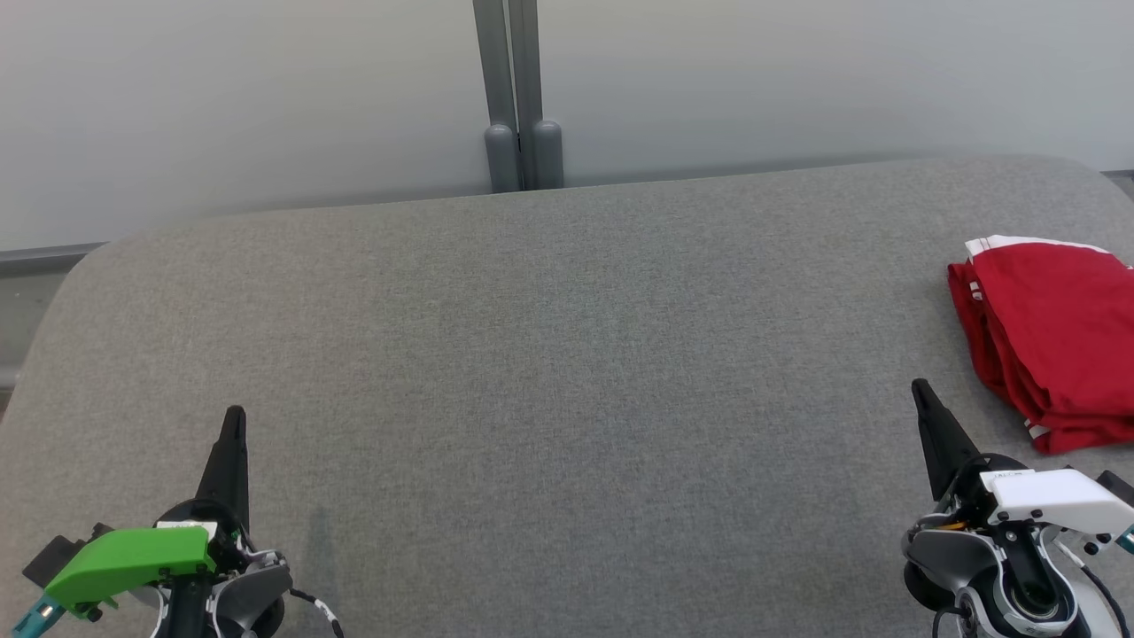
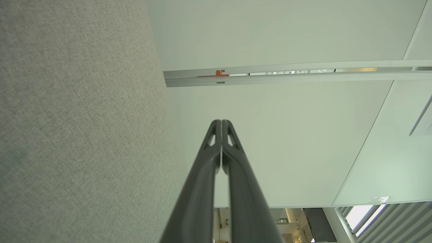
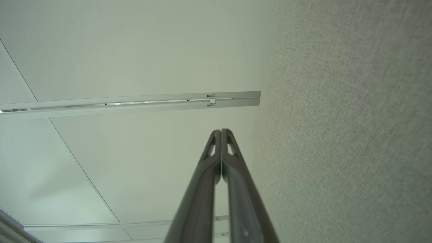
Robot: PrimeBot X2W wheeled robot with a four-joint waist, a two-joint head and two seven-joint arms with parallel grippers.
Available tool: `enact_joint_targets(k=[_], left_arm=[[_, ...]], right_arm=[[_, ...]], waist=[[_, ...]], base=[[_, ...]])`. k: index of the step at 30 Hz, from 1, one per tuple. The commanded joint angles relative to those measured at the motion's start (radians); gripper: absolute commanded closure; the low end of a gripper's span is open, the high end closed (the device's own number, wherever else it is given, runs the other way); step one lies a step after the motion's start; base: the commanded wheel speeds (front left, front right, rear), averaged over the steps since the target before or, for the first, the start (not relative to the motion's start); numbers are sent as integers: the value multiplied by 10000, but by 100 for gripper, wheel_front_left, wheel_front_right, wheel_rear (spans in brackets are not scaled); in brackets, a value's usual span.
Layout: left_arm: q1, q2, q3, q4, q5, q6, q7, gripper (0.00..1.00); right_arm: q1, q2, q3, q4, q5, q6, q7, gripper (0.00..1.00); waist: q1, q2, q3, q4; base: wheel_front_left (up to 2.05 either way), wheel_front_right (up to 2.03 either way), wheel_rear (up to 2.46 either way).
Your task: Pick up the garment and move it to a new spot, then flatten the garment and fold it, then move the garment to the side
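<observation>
The garment (image 1: 1054, 337) is red with white trim and lies folded in layers at the right edge of the grey fabric surface (image 1: 549, 372). My right gripper (image 1: 921, 390) is shut and empty at the lower right, its tips just left of the garment's near corner and apart from it. At the lower left my left gripper (image 1: 235, 416) is shut and empty, far from the garment. In each wrist view the dark fingers (image 2: 221, 123) (image 3: 221, 131) meet at the tips, with the grey surface running along one side.
A pale wall stands behind the surface, with a grey vertical post (image 1: 518, 97) at the middle of the back edge. The surface rounds off at its far left and far right corners.
</observation>
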Motion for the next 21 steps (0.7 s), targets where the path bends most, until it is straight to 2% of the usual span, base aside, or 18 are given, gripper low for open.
enact_joint_targets(k=[1,21], left_arm=[[-176,16,47,18,45,-53,50,100],[-179,-6,71,18,59,-53,59,100]], right_arm=[[-50,-43,12,9,70,4,30,100],[-50,-43,11,9,70,4,29,100]], waist=[[0,0,0,0],[0,0,0,0]], base=[[0,0,0],[0,0,0]])
